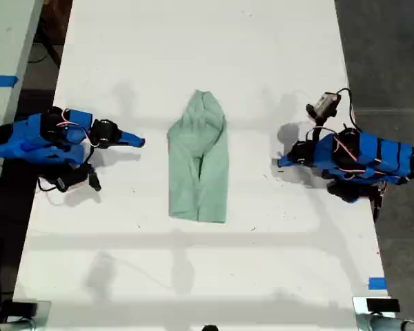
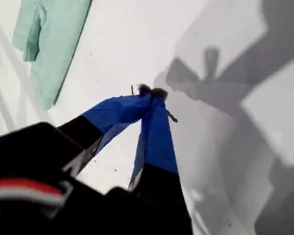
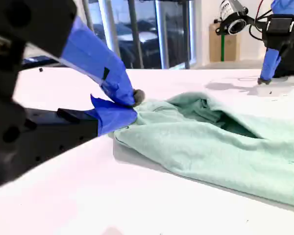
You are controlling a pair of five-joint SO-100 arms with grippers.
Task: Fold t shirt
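The t shirt (image 1: 199,162) lies folded into a narrow, wrinkled strip at the middle of the white table (image 1: 262,41). My second gripper (image 1: 139,142), at the exterior view's left, and my first gripper (image 1: 281,163), at its right, flank it. Both have jaws pressed together, empty, clear of the cloth.

Looks like a robotics lab. White worktable (image 1: 193,276) marked with blue tape (image 1: 377,283), loose cables (image 1: 0,289) on dark floor (image 1: 386,62), glazed partition (image 3: 152,34) behind.
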